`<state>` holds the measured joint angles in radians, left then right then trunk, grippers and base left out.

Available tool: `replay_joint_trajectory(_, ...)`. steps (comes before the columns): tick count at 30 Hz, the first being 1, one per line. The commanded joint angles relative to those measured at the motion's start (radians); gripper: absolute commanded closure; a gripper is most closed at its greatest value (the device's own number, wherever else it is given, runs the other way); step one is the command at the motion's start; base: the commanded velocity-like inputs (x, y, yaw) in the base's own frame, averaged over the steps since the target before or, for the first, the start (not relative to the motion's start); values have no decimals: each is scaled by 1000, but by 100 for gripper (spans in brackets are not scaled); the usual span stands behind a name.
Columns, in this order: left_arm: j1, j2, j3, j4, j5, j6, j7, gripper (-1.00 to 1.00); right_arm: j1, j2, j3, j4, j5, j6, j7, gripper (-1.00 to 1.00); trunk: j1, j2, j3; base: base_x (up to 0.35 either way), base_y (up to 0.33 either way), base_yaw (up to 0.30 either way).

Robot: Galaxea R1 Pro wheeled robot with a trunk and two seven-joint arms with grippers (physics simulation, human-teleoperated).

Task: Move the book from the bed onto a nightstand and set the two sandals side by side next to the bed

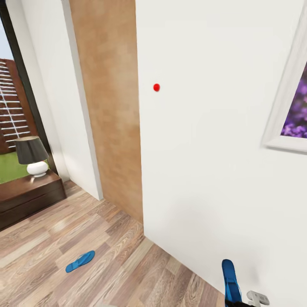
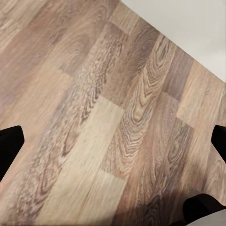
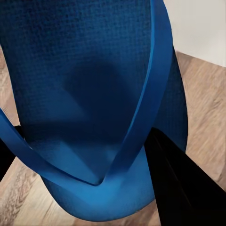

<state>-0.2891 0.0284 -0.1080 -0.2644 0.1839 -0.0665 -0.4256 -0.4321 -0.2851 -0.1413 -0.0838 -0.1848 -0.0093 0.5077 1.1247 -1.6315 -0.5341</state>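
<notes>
One bright blue sandal (image 1: 79, 261) lies flat on the wood plank floor (image 1: 51, 256), out in the open and away from the wall. The second sandal (image 1: 230, 279) is held up off the floor at the lower right, close to the white wall. In the right wrist view this sandal (image 3: 89, 70) is very close, with its thong strap toward the camera. My right gripper (image 3: 89, 165) is shut on it, black fingers (image 3: 179, 188) on either side. My left gripper (image 2: 113, 143) is open over bare planks, its fingertips (image 2: 9, 146) wide apart. The book and the bed are out of view.
A white wall (image 1: 204, 149) with a framed purple picture (image 1: 294, 111) stands right ahead. Beside it is a tan wood panel (image 1: 111, 106). At the far left is a low dark brown drawer cabinet (image 1: 25, 196) with a dark-shaded lamp (image 1: 32, 155), by a window.
</notes>
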Motion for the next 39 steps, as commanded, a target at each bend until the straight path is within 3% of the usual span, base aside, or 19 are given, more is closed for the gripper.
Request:
replay_joint_trajectory(1,-1,1,-8,2,9,-4,-1,-100,-1,0,-8,1,-3,0,5,100,0,-1,-1,0,0,292)
replay_joint_trajectory(20,-1,1,-8,1,9,-4,-1,-100,-1,0,-7,1,-2,0,4,100,0,-1,-1,59,0,291)
replay_joint_trajectory(28,-1,1,-8,1,11,-4,-1,-100,-1,0,-6,1,-2,0,4,100,0,-1,-1,45,0,68)
replay_joint_trajectory(39,-1,1,-7,1,11,-4,-1,-100,-1,0,-6,1,-2,0,4,100,0,-1,-1,1,0,234)
